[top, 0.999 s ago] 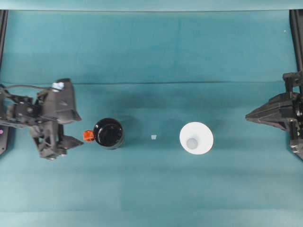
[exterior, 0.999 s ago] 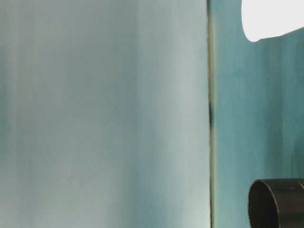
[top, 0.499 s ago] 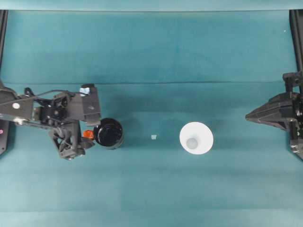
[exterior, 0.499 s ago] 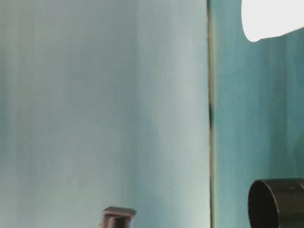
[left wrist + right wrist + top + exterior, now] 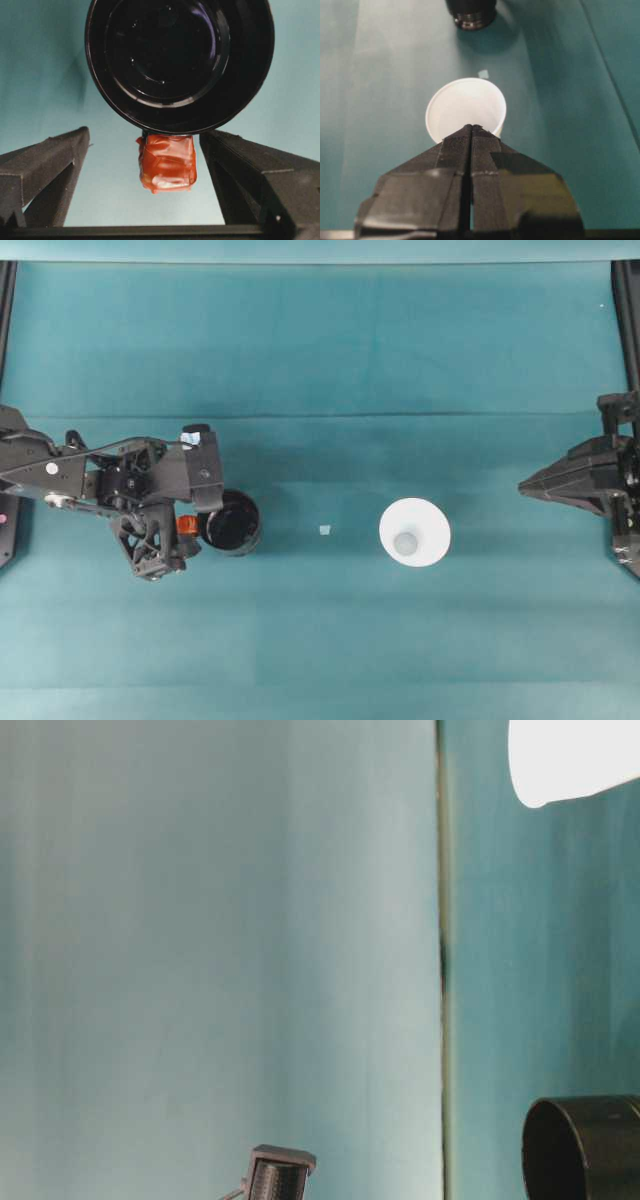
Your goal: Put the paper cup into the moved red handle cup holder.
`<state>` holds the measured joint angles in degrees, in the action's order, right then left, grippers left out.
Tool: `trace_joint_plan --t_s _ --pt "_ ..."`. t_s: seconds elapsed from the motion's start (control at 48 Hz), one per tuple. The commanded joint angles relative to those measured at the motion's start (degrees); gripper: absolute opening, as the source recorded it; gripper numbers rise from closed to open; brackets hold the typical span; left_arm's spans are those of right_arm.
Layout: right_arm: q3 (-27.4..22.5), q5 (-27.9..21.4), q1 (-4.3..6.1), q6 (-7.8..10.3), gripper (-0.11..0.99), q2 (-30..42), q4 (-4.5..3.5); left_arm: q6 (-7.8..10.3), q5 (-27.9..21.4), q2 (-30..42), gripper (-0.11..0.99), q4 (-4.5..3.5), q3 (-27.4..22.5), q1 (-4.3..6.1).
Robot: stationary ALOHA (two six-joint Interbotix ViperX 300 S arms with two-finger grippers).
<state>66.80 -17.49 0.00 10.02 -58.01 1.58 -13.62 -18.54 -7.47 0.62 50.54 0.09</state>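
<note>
1. I see the teal surface [image 5: 330, 360] carrying everything, with a faint fold line running across it beyond the cup holder.
2. My left hand [image 5: 190, 527] sits just beside the red handle cup holder, on the side away from the paper cup. In the left wrist view its fingers [image 5: 45, 165] stand apart, one on each side of the orange-red handle tab [image 5: 167, 162], with a gap to the tab on both sides.
3. My right hand [image 5: 524, 485] hangs well apart from the cup holder, out beyond the paper cup. In the right wrist view its fingers are pressed together with nothing between them.
4. The paper cup [image 5: 414, 532] stands upright on the surface with its mouth open, between the cup holder and my right hand and touching neither.
5. The red handle cup holder [image 5: 233, 523] stands upright, glossy black, with its hollow empty and its tab pointing toward my left hand.
6. A tiny pale scrap [image 5: 324, 530] lies between the holder and the cup.
</note>
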Motion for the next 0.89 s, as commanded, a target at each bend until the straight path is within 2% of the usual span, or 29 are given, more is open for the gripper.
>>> trace_joint_plan --t_s 0.0,0.229,0.333,0.375,0.499,0.562,0.874 --pt "-1.1 0.2 0.09 0.44 -0.1 0.6 0.18 0.0 0.2 -0.2 0.97 0.09 -0.8 0.18" --pt "-1.1 0.2 0.09 0.44 -0.1 0.6 0.09 0.09 0.2 -0.3 0.94 0.18 -0.8 0.18" --pt "-1.1 0.2 0.18 0.44 -0.1 0.6 0.18 0.44 0.2 -0.3 0.86 0.09 -1.1 0.18" --pt "-1.1 0.2 0.09 0.44 -0.1 0.6 0.09 0.7 0.2 -0.3 0.77 0.09 -1.1 0.35" --pt "-1.1 0.2 0.09 0.44 -0.1 0.6 0.09 0.97 0.4 -0.4 0.4 0.09 -1.1 1.23" --pt "-1.1 0.2 0.18 0.44 -0.1 0.6 0.09 1.14 0.5 -0.4 0.26 0.09 -1.1 1.32" --pt "-1.0 0.2 0.18 0.44 -0.1 0.6 0.09 1.23 0.4 -0.4 0.26 0.09 -1.1 1.32"
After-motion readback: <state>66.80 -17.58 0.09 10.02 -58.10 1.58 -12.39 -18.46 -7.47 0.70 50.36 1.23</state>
